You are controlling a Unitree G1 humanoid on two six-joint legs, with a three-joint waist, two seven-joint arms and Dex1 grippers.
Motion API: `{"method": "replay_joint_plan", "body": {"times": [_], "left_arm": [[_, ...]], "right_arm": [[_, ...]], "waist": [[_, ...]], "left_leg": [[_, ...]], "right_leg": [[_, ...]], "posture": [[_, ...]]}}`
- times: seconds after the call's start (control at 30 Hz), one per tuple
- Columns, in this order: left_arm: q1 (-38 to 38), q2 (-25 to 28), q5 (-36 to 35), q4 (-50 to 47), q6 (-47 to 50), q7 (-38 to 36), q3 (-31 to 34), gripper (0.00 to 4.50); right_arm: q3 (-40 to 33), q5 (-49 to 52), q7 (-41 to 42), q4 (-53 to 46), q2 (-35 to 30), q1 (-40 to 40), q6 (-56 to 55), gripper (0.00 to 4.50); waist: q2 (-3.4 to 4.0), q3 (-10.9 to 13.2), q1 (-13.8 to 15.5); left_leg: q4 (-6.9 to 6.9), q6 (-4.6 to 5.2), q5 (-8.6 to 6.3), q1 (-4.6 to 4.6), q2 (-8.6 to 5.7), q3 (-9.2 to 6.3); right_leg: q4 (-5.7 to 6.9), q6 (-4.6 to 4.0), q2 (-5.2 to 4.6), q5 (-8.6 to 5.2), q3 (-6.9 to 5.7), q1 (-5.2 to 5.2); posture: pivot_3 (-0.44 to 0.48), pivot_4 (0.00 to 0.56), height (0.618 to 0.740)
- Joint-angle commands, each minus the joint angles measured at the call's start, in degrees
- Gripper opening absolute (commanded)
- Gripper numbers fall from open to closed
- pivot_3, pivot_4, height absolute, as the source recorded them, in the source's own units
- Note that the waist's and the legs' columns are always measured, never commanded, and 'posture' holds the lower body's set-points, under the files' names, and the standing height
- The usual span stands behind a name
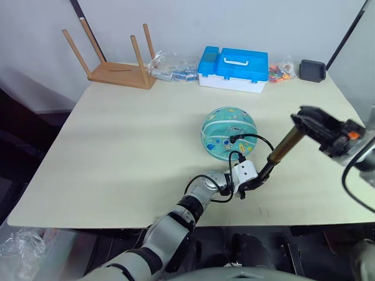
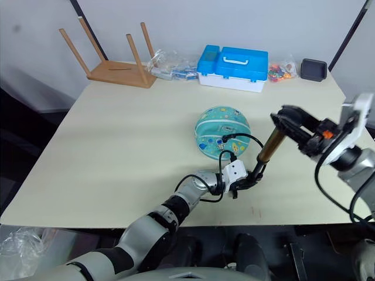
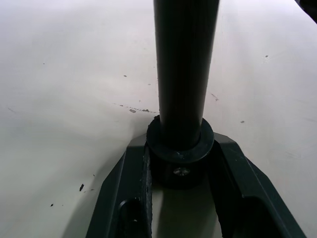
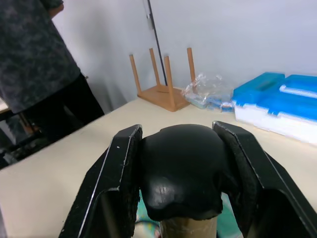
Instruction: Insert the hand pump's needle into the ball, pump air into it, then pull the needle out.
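Hand pump (image 1: pixel 285 145) held tilted above the near right part of the tabletop (image 1: pixel 117 158), black handle up and toward the right, black base cap down near the front edge. Left gripper (image 1: pixel 253 182) low at the base cap, jaws pinching it from both sides; seen in the left wrist view as two dark fingers (image 3: pixel 130 198) flanking the cap with the dark barrel rising between them. Right gripper (image 2: pixel 288 122) raised at the upper end, jaws pressed against the rounded black handle (image 4: pixel 181 171) on either side, amber barrel just visible beneath. Ball (image 1: pixel 228 132) resting on the tabletop just behind the left gripper and beside the pump's lower end, teal with small prints and pale seams. Thin black hose (image 1: pixel 258 139) looping from the pump's base up over the near side of the ball, ending in a small black fitting lying against the ball's surface; needle itself too small to make out, so cannot tell whether it sits inside. Along the far edge of the tabletop: upturned wooden stool (image 1: pixel 117 58), clear plastic bags (image 1: pixel 173 66), blue-and-white plastic case (image 1: pixel 233 68), small bag of colourful bits (image 1: pixel 282 71), small black tray (image 1: pixel 312 70). Person in dark clothing (image 4: pixel 37 64) standing off the far corner of the tabletop, in the right wrist view.
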Motion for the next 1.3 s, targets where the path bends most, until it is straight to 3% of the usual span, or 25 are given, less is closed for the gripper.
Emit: {"method": "replay_joint_plan", "body": {"times": [0.03, 0.17, 0.33, 0.6, 0.87, 1.1, 1.3], "left_arm": [[2.0, 0.5, 1.7, 2.9, 2.1, -0.8, -1.2, 1.07], [2.1, 0.6, 1.8, 2.8, 2.2, -0.8, -1.2, 1.07], [2.0, 0.6, 1.9, 2.8, 2.2, -1.0, -1.2, 1.07], [1.6, 0.5, 1.8, 3.3, 2.2, -1.4, -1.3, 1.07], [1.5, 0.2, 1.7, 3.5, 2.0, -1.6, -1.4, 1.07], [1.5, 0.1, 1.6, 3.6, 2.0, -1.6, -1.4, 1.07], [1.7, 0.4, 1.6, 3.2, 2.1, -1.4, -1.3, 1.07]], "right_arm": [[8.6, -10.4, 3.0, 5.1, 2.3, 5.1, -2.3, 1.77], [14.7, -18.7, 5.1, 10.0, 5.3, 6.5, -6.9, 1.77], [13.7, -20.9, 5.0, 9.3, 5.2, 3.9, -7.7, 1.77], [-5.5, 2.7, -2.4, 0.9, -4.9, -10.5, 3.1, 1.77], [-13.4, 19.3, -9.6, 1.0, -13.2, -17.0, 9.0, 1.77], [-6.4, 11.4, -8.1, -1.3, -7.6, -9.4, 7.7, 1.77], [6.5, -5.7, -1.8, 1.5, -1.3, -0.8, 0.6, 1.77]], "waist": [[-0.03, 0.0, -0.1], [-0.1, -0.4, -0.1], [-0.05, -0.4, -0.1], [0.73, 0.4, 0.1], [0.6, 0.5, 0.2], [0.52, 0.5, 0.2], [0.12, 0.1, 0.0]], "left_leg": [[-0.02, 0.0, 0.0, 0.16, 0.02, 0.0], [-0.03, -0.01, -0.01, 0.37, 0.11, -0.02], [-0.03, -0.01, -0.01, 0.35, 0.09, -0.03], [-0.01, 0.01, 0.0, -0.07, -0.16, 0.02], [0.04, 0.06, -0.02, -0.7, -0.19, -0.02], [0.04, 0.09, -0.03, -0.72, -0.18, -0.01], [0.05, 0.09, -0.03, -0.49, -0.16, 0.0]], "right_leg": [[-0.02, 0.05, 0.01, -0.03, 0.0, 0.16], [0.0, 0.14, 0.08, -0.1, 0.0, 0.32], [-0.01, 0.13, 0.08, -0.1, 0.0, 0.31], [-0.01, -0.04, -0.2, 0.05, 0.07, -0.06], [-0.06, -0.11, -0.23, 0.1, -0.01, -0.52], [-0.03, -0.1, -0.23, 0.1, -0.02, -0.55], [0.05, -0.09, -0.16, 0.08, 0.0, -0.41]], "posture": [[0.0, 0.15, 0.74], [0.0, 0.15, 0.74], [0.0, 0.15, 0.74], [0.0, 0.15, 0.74], [0.0, 0.15, 0.74], [0.0, 0.15, 0.74], [0.0, 0.15, 0.74]]}}
